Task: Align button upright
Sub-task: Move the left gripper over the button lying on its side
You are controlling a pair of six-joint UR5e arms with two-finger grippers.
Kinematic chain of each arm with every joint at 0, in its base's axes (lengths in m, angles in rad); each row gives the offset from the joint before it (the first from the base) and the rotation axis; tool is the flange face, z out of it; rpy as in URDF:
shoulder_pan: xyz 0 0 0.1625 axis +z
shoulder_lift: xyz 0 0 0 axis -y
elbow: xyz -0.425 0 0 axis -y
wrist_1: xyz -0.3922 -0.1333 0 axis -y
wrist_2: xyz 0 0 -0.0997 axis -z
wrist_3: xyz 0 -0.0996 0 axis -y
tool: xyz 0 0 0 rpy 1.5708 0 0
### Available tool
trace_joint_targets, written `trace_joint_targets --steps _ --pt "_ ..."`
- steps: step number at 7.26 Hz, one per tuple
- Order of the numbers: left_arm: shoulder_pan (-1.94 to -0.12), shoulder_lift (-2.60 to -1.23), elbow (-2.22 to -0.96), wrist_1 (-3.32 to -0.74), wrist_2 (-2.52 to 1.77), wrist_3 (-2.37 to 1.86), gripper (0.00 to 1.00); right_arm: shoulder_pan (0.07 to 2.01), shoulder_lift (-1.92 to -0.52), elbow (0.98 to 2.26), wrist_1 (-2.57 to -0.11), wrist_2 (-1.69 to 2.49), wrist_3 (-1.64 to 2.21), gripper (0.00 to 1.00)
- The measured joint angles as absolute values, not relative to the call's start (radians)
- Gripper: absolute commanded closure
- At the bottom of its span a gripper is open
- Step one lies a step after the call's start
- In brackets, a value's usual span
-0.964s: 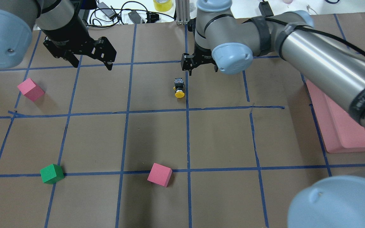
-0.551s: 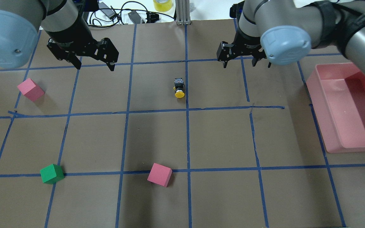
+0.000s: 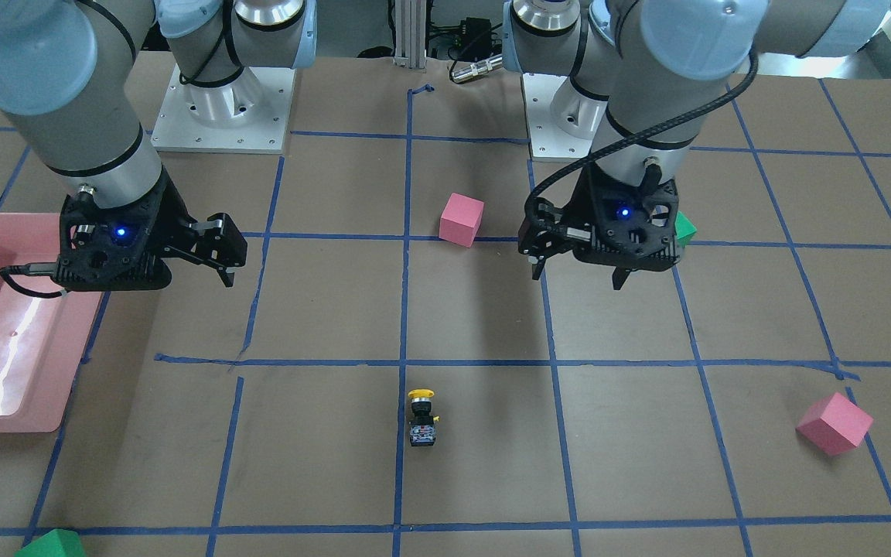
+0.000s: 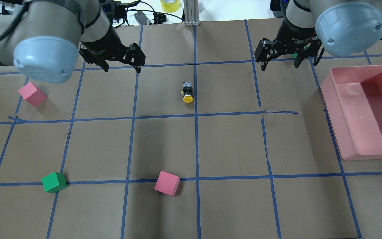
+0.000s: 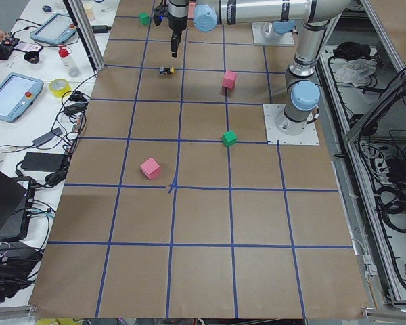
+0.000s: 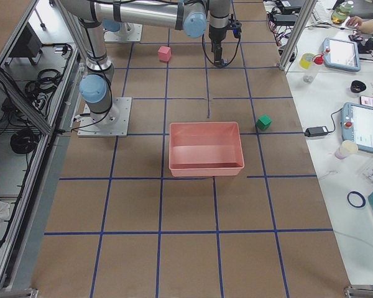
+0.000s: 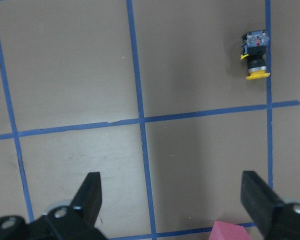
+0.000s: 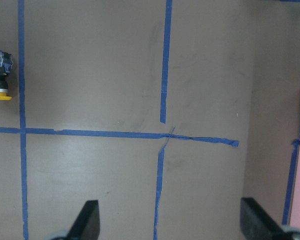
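I'm looking over a table (image 4: 230,142) covered in brown paper and ruled into squares with blue tape. I'm taking as my landmark the long tape line (image 4: 196,142) that runs away from the robot down the middle.

The button (image 4: 187,92) is lying just beside that line on the robot's left of it, close to touching but apart. It is not standing. It is resting on its side with its long axis running parallel to the line, the yellow cap pointing back toward the robot's base and the contact block pointing away.

The left gripper (image 4: 122,68) is hanging well out on the same side of the line as the button, jaws spread wide and carrying nothing. In its wrist view the button is sitting off toward the right-hand finger (image 7: 260,197) and well ahead of it, not between the two fingers. The right gripper (image 4: 280,66) is hovering on the far side of the line, equally wide apart and empty. Its wrist camera is catching the button only at the left edge.

I'm judging the left one the nearer, since it needn't cross the line. A grasp across the black body would have to close at right angles to the line.

Further out, a pink cube (image 4: 167,183) and a green cube (image 4: 54,182) are sitting left of the line nearer the robot. A pink bin (image 4: 332,116) is lying far to its right.
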State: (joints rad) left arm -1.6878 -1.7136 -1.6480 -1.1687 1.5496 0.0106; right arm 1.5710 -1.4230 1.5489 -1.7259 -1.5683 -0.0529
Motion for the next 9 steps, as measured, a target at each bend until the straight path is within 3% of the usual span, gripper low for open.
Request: trace_joint_targets --steps 5,9 --pt "-1.824 -1.765 -2.105 -0.345 1.588 -0.118 0.04 1.561 -1.482 1.529 -1.695 -1.56 -0.054 0.0" --pt "-1.878 -1.923 -2.162 -0.056 1.634 -0.162 0.11 1.56 -1.517 1.532 -1.659 -1.568 -0.055 0.0"
